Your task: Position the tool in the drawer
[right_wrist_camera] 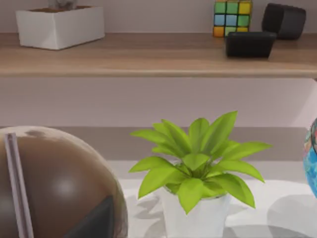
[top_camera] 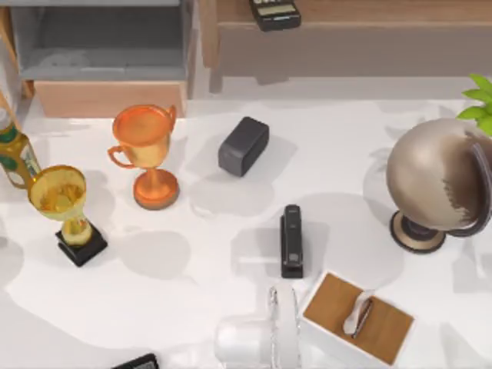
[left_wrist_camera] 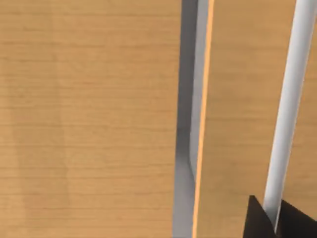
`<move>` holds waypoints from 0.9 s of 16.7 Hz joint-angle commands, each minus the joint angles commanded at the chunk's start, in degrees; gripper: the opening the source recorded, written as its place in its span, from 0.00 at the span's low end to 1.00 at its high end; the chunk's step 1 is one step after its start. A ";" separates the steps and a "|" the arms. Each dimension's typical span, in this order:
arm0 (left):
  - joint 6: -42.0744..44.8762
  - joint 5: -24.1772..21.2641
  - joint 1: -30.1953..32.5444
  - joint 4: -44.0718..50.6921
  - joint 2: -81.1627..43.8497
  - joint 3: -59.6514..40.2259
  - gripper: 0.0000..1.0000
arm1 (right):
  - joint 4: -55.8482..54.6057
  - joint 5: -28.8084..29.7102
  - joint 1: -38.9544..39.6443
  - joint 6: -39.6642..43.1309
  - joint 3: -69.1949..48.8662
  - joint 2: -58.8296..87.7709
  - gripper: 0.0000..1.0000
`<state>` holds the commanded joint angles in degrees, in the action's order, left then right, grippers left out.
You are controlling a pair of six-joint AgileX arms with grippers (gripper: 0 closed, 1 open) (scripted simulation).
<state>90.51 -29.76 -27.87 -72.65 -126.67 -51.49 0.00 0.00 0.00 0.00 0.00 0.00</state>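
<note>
stapler [top_camera: 291,241] lies flat on the white table [top_camera: 192,307], free of both grippers, long axis running near-far in the top view, almost straight, one end toward the shelf and the other toward the near edge. slim, matte black, narrow top arm along its length; which end is the hinge, cannot tell. landmark = stapler from here on.

drawer [top_camera: 108,98] sits well apart from the stapler, far and left of it, pulled open: grey smooth inner floor and walls, light tan wood front panel. orange trophy [top_camera: 147,154] stands left of the stapler, glossy, cup with two handles on a round foot. gold trophy [top_camera: 68,211] farther left, on a black square base. dark grey block [top_camera: 243,145] is beyond the stapler, chunky, rounded corners, matte. tissue box [top_camera: 356,319] just near-right of the stapler, white with a wood-grain top. globe [top_camera: 434,184] to its right, brown sphere on a round stand. brown wooden shelf [top_camera: 346,34] beyond it, with a black keypad device [top_camera: 274,12] on top. green plant [right_wrist_camera: 195,163] in a white pot shows in the right wrist view, leafy, glossy.

left gripper [left_wrist_camera: 275,218]: dark fingertips against tan wood grain and a white bar; wide or narrow, cannot tell. right gripper: cannot tell its state.
</note>
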 joint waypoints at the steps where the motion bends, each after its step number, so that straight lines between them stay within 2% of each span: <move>1: -0.05 -0.58 -0.70 -0.85 0.72 1.86 0.00 | 0.00 0.00 0.00 0.00 0.00 0.00 1.00; 6: 0.41 -4.32 -3.88 -6.24 5.01 11.00 0.00 | 0.00 0.00 0.00 0.00 0.00 0.00 1.00; 11: 0.49 -4.59 -4.17 -6.63 5.14 11.47 0.00 | 0.00 0.00 0.00 0.00 0.00 0.00 1.00; 15: 0.58 -7.89 -7.92 -9.87 7.19 17.73 0.00 | 0.00 0.00 0.00 0.00 0.00 0.00 1.00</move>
<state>91.10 -37.65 -35.79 -82.52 -119.48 -33.76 0.00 0.00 0.00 0.00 0.00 0.00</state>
